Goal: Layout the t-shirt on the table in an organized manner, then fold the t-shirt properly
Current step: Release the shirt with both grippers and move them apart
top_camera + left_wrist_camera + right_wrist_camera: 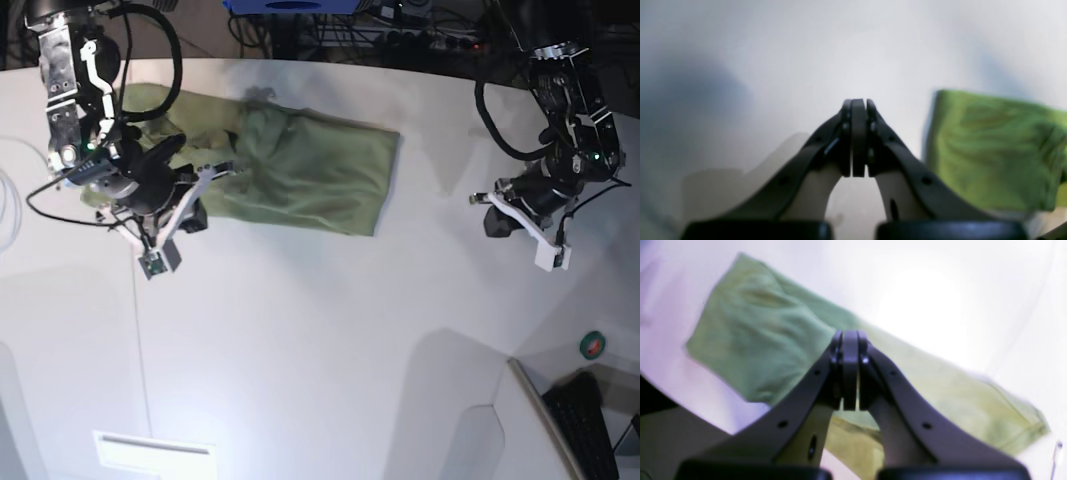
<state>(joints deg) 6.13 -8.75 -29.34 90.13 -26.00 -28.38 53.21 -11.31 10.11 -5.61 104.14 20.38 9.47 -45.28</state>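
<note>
The olive-green t-shirt (305,165) lies bunched and partly folded on the far left part of the white table (330,340). My right gripper (222,168) hovers over the shirt's left half. In the right wrist view this gripper (849,335) is shut, with the shirt (756,336) spread below it and no cloth showing between the fingers. My left gripper (478,199) hangs over bare table well to the right of the shirt. The left wrist view shows it (858,101) shut and empty, with a corner of the shirt (993,150) off to the right.
A thin dark seam (140,330) runs down the table on the left. A white cable (10,200) loops at the left edge. Past the table's right front edge lie a green tape roll (595,345) and a keyboard (590,420). Cables crowd the far edge.
</note>
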